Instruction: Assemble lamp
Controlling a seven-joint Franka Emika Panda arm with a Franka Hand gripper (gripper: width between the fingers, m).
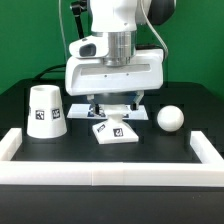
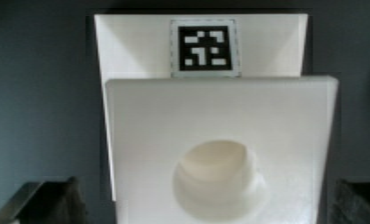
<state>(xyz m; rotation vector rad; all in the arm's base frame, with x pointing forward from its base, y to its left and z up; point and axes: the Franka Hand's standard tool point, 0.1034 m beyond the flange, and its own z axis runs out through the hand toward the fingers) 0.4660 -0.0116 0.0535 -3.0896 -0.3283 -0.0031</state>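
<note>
The square lamp base [image 1: 115, 132] lies on the black table at the middle front, with tags on its sloping sides. My gripper [image 1: 113, 112] hangs straight over it, open and holding nothing, with a finger down on either side. In the wrist view the base [image 2: 217, 110] fills the picture, its round socket [image 2: 217, 172] showing and a tag [image 2: 203, 45] on its far part. The dark fingertips [image 2: 43, 200] stand outside its edges, my gripper [image 2: 196, 203] centred on it. The tapered shade [image 1: 45, 111] stands to the exterior view's left. The ball-shaped bulb [image 1: 170, 119] rests to the right.
A white raised wall [image 1: 100, 172] runs along the table's front and up both sides. A green backdrop stands behind. A wide, flat white sheet with tags shows behind the gripper's fingers; I cannot tell what it belongs to.
</note>
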